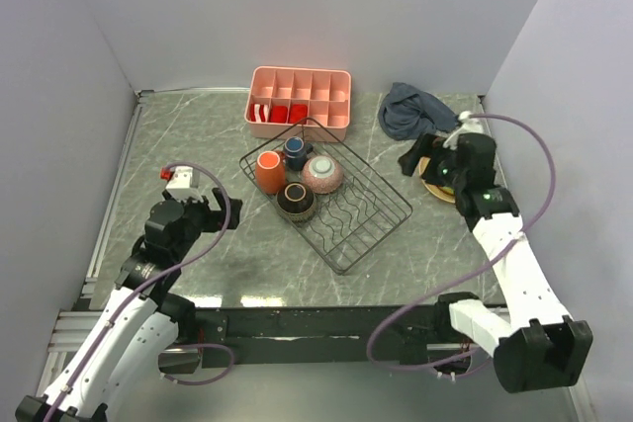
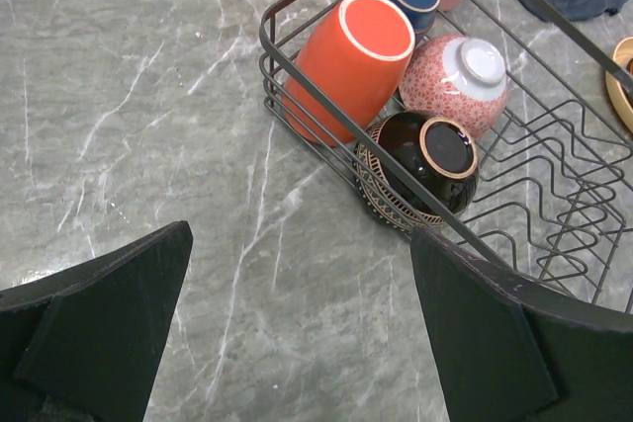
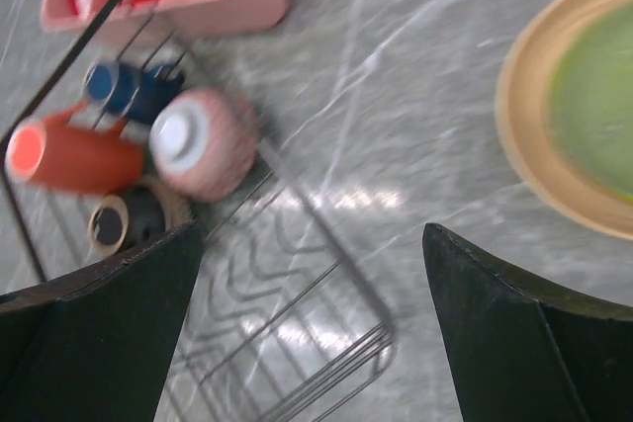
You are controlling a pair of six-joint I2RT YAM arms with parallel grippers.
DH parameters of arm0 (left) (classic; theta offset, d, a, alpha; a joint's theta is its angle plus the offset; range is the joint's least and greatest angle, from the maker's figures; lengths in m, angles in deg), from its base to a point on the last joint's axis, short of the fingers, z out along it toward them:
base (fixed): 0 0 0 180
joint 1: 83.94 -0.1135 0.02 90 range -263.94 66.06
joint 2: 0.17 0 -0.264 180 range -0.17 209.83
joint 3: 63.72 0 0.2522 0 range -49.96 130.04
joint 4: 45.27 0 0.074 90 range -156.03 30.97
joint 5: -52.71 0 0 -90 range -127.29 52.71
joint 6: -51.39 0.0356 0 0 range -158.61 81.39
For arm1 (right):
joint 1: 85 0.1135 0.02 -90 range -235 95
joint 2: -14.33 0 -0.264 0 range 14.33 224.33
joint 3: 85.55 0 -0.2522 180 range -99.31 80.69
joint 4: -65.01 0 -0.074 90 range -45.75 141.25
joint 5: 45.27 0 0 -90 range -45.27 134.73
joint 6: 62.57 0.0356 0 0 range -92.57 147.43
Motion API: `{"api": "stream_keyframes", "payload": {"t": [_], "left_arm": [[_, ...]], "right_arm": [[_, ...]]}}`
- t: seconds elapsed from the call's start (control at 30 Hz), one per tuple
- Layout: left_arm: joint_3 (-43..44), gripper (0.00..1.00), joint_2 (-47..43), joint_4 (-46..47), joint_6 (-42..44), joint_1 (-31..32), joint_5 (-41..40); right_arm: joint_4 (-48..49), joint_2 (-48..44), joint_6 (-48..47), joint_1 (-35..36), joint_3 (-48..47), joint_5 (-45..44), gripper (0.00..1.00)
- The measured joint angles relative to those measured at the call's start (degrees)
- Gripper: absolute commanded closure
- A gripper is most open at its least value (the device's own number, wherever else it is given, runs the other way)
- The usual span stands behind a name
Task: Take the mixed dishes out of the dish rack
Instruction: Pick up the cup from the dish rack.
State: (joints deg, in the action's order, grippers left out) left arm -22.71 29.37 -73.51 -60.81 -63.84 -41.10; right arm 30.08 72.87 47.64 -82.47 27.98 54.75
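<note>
From the top camera I see the dish rack (image 1: 368, 224), black thin wire with wavy plate slots, on the grey marbled table (image 1: 188, 135); its long axis runs from far left to near right. All four pieces left in it crowd the far-left end: the orange mug (image 1: 270, 171), the small dark-blue cup (image 1: 296, 151), the pinkish speckled bowl (image 1: 322, 173) and the dark-brown bowl (image 1: 296, 201). The left wrist view gives me what the overhead cannot: both bowls sit upside down with their foot rings up, the brown one glossy with a gold-edged foot and a fine patterned band, and the mug stands on end, long axis near vertical, a pale-rimmed disc on top (base or mouth, I cannot tell). The left gripper (image 2: 297, 343) has its fingers spread wide with nothing between them, over bare table just outside the rack's near-left side. The right wrist view is blurred, yet it alone shows the lime-green plate (image 3: 593, 106) lying flat in the tan plate (image 3: 524, 145), out on the table to the right of the rack; overhead, only a tan edge shows. The right gripper (image 3: 316, 343) is likewise spread and empty, between rack and plates. Beyond the rack are a pink tray (image 1: 326, 106) and a crumpled blue-grey cloth (image 1: 415, 111).
</note>
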Motion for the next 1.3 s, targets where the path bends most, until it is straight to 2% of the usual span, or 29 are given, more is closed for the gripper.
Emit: {"api": "stream_keyframes", "payload": {"t": [0.3,0.47,0.67,0.83,1.3], "left_arm": [[2.5,0.01,5.0,-2.1,-3.0,0.0,-2.0],[13.1,0.01,14.7,-7.5,-8.0,0.2,-4.3],[27.5,0.0,28.9,-12.3,-12.7,2.8,-7.8],[35.3,0.0,37.0,-15.3,-14.7,7.4,-11.1],[51.1,0.0,59.7,-22.8,-11.2,14.1,-21.1]], "right_arm": [[-0.3,-3.3,1.2,18.2,5.5,-0.3,0.0],[-0.6,-9.6,2.1,23.2,9.0,-0.9,0.0],[-1.9,-19.6,2.7,23.6,13.9,-2.5,0.0],[-3.3,-23.9,2.5,23.6,14.8,-3.3,0.0],[-2.5,-17.5,3.2,23.6,14.5,-3.8,0.0]]}}
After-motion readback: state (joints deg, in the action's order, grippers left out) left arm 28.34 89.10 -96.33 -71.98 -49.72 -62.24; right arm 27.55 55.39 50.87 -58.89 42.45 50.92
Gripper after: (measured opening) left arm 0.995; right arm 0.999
